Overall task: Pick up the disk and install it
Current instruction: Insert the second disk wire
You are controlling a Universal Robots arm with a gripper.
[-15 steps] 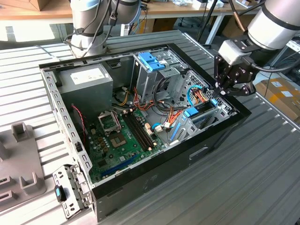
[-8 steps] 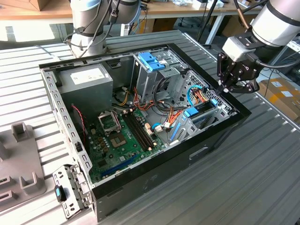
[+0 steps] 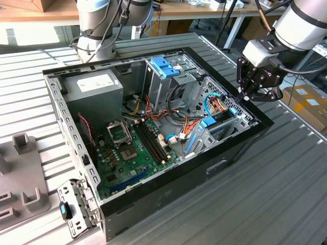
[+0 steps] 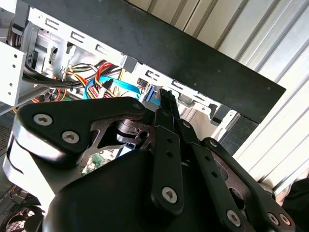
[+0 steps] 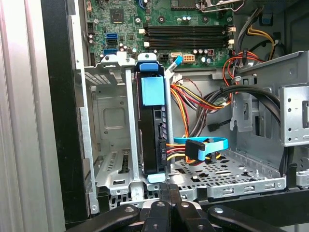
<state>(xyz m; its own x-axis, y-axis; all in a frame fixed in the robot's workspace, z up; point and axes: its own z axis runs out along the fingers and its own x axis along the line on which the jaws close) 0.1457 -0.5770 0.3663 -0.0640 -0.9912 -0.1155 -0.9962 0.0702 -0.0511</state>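
The main risk here is a jam: the disk (image 5: 153, 135) stands on edge in a narrow slot of the metal drive cage (image 5: 108, 121), and if the gripper (image 5: 169, 191) pushes off-axis, the blue side rails could bind against the cage walls and leave the drive cocked rather than seated. A second risk is the wiring. The flat blue cable (image 5: 205, 145) and the bundle of red, yellow and orange wires (image 5: 193, 104) lie close beside the disk, on the side away from the black case wall (image 5: 58, 96), and could be pinched or dragged if the tool drifts that way. The case wall itself is near the gripper's other flank, so a sideways slip could knock the linkage against it.

The gripper's fingers are drawn together, tips meeting in both wrist views. I cannot tell whether they nip a tab of the rail or merely press against it. The disk lies straight ahead of the fingertips, its nearest blue end touching them or just beside them, its length running away from the tool toward the motherboard (image 5: 183, 34). In the exterior view the gripper (image 3: 244, 97) hangs over the case rim just above the cage
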